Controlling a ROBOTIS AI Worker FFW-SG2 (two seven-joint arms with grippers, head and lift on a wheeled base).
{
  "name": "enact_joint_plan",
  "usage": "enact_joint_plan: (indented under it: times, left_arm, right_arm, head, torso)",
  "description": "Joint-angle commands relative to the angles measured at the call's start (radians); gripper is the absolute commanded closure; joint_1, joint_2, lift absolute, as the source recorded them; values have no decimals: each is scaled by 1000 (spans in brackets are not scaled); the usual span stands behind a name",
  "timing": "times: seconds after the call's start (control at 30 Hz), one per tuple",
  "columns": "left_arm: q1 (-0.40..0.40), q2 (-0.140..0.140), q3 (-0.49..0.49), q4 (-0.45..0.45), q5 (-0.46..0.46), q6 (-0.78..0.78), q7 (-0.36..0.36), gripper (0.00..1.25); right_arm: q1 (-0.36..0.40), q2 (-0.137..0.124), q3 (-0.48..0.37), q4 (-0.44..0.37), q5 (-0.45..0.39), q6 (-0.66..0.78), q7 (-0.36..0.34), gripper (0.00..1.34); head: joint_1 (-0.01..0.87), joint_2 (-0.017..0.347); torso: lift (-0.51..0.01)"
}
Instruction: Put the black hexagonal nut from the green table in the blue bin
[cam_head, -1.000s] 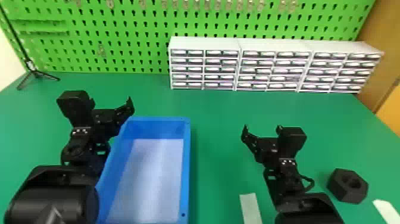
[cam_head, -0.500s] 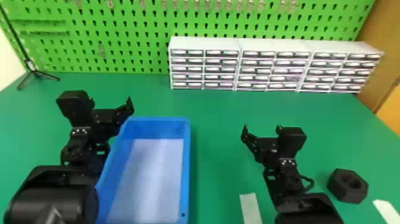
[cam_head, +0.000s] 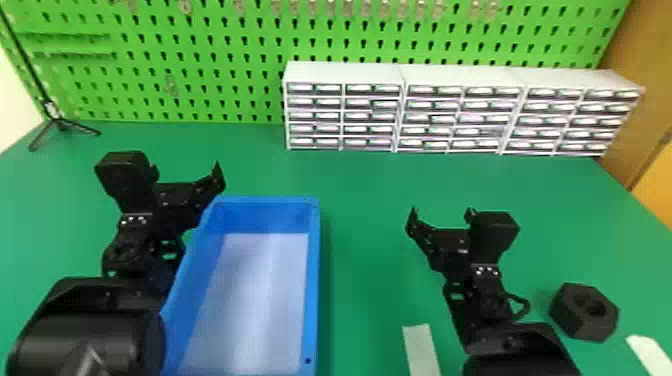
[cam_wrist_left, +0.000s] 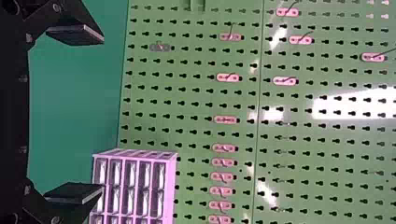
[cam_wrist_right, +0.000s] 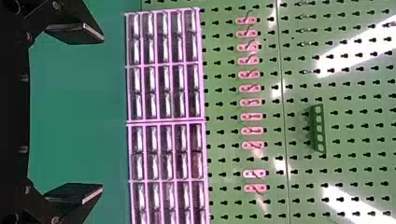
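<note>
1. Left hand (cam_wrist_left: 102, 114): fingers spread wide, nothing held. Beside the blue bin (cam_head: 313, 280); probably waiting, since the nut lies across the bench from it.
2. Bin: upright, open top, between my arms. Placed, I judge, so a short carry ends over it.
3. Right hand (cam_wrist_right: 102, 113): also wide open, holding nothing. Between bin and nut, so likely the one to pick.
4. Black nut (cam_head: 575, 317): on the bench, right of my right arm, hole facing up. Flat sides should suit a two-finger pinch.
5. Bench (cam_head: 360, 240): green; pale strips (cam_head: 421, 350) near me, perhaps markers.
6. Room: black tripod (cam_head: 60, 124) at left; green pegboard (cam_head: 225, 70) behind; white drawer units (cam_head: 345, 116) before it; brown panel (cam_head: 645, 75) at right.
</note>
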Motion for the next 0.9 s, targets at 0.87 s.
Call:
enact_joint_plan:
  times: [0.87]
  left_arm:
    - [6,2,11,-1,-1,0,0,163]
  right_arm:
    - [71,-109,-204,-249,-48,304,28,170]
  head:
    - [686,28]
  torso:
    - [-96]
